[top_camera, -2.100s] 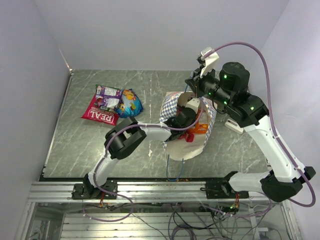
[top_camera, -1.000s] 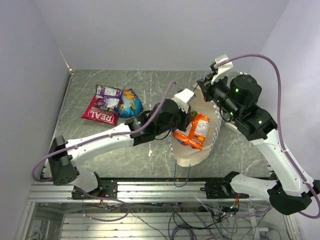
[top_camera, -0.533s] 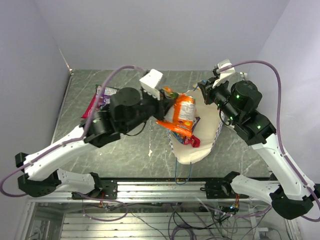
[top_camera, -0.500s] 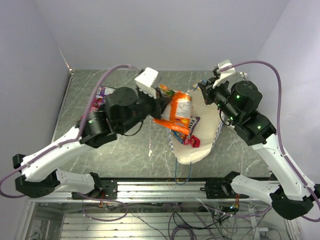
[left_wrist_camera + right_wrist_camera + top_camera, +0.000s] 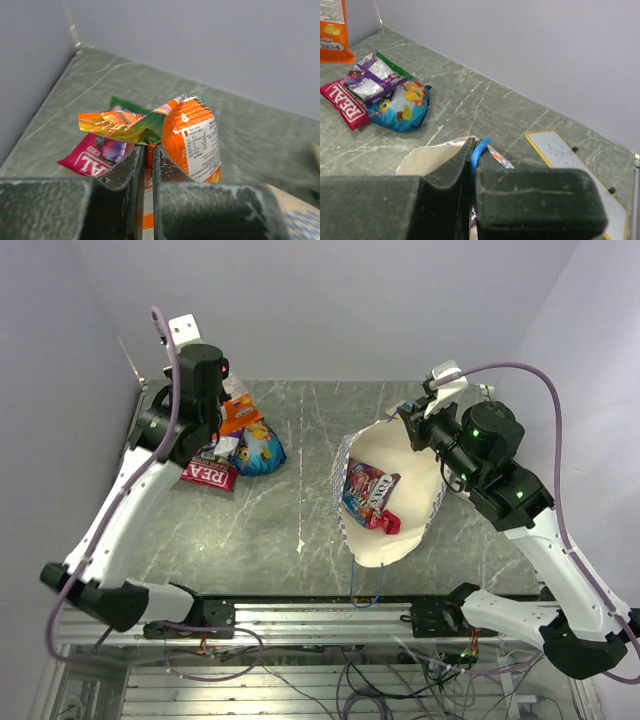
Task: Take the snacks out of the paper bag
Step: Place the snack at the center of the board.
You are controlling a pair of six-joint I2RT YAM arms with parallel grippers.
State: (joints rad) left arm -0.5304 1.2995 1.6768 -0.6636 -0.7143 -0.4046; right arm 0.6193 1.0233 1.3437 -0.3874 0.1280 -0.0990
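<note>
Left wrist view: jaws hide the bottom of the orange packet [image 5: 194, 140]

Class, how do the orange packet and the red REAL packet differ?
The orange packet is held up in the left gripper; the red REAL packet lies on the table. The orange packet hangs free; the red REAL packet has other packets overlapping it. Both are outside the paper bag.

The paper bag [image 5: 405, 540] lies open at centre right of the top view, cream interior up, holding a purple-pink packet [image 5: 368, 490] and a small red candy [image 5: 384, 523]. At upper left, the red "REAL" packet [image 5: 207, 474], blue packet [image 5: 263, 448] and purple packet [image 5: 372, 77] overlap on the table [image 5: 300, 510]. The orange packet [image 5: 195, 140] hangs crumpled, pinched by the left fingers [image 5: 122, 172].
</note>
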